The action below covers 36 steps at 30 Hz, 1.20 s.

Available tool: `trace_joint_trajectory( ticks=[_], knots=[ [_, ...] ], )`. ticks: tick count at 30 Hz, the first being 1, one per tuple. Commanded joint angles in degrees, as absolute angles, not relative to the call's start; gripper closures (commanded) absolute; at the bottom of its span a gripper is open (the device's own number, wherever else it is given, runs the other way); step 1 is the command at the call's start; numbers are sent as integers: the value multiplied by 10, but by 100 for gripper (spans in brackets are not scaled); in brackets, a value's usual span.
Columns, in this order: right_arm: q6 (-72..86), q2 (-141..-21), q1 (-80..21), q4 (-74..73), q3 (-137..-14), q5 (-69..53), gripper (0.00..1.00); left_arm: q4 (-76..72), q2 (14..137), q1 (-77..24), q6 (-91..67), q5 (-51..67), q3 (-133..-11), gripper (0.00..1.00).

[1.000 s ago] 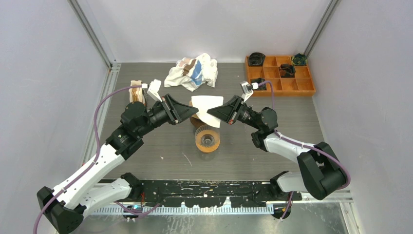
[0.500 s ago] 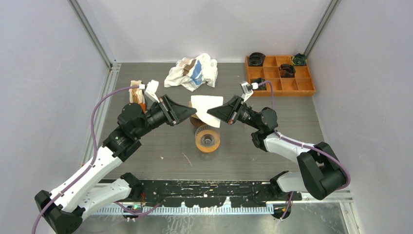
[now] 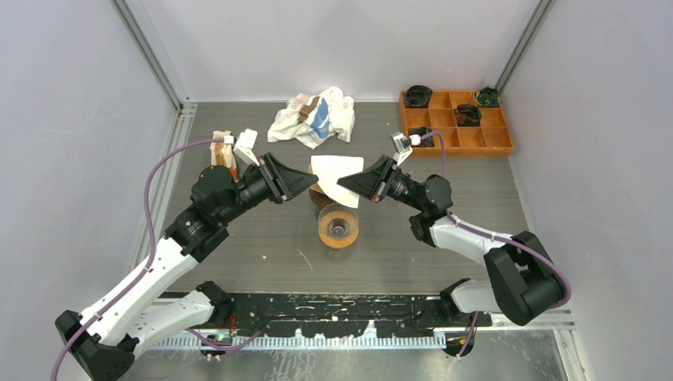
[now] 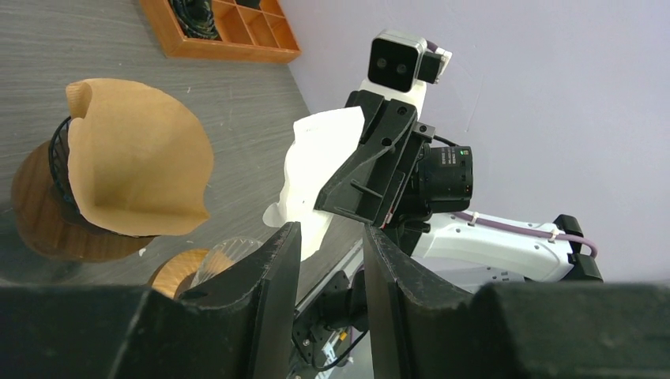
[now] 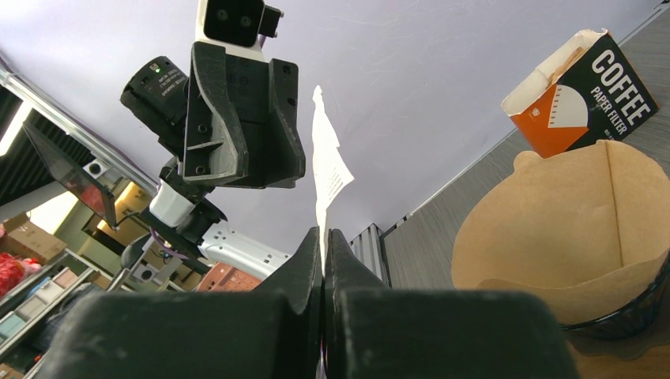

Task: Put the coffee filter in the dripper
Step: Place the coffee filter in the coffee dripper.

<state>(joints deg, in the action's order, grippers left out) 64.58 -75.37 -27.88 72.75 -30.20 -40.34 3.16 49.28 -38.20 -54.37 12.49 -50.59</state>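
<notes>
Pinching a white coffee filter [image 5: 328, 170] between closed fingers, the right gripper [image 5: 322, 237] holds it in the air at mid-table. It faces the left gripper [image 4: 332, 233], whose fingers stand parted, the paper's edge just beside 1 of them and nothing gripped. Of 2 drippers below, the wire dripper [image 3: 319, 197] already carries a brown filter [image 4: 138, 170]; the empty dripper [image 3: 338, 228] sits nearer the arm bases, just in front of the raised sheet. The task looks about midway: the filter is lifted, but it appears flat rather than opened into a cone, and it has yet to be lowered into the empty dripper and let go.
</notes>
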Motion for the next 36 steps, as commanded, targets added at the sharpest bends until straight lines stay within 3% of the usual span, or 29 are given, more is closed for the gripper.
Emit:
trace_joint_trajectory(
  ticks=[1, 36],
  knots=[
    [636, -742, -276, 753, -310, -403, 99, 16, 496, -384, -525, 116, -538, 64],
    [642, -741, -276, 762, -310, -407, 99, -2, 516, -384, -541, 130, -536, 64]
  ],
)
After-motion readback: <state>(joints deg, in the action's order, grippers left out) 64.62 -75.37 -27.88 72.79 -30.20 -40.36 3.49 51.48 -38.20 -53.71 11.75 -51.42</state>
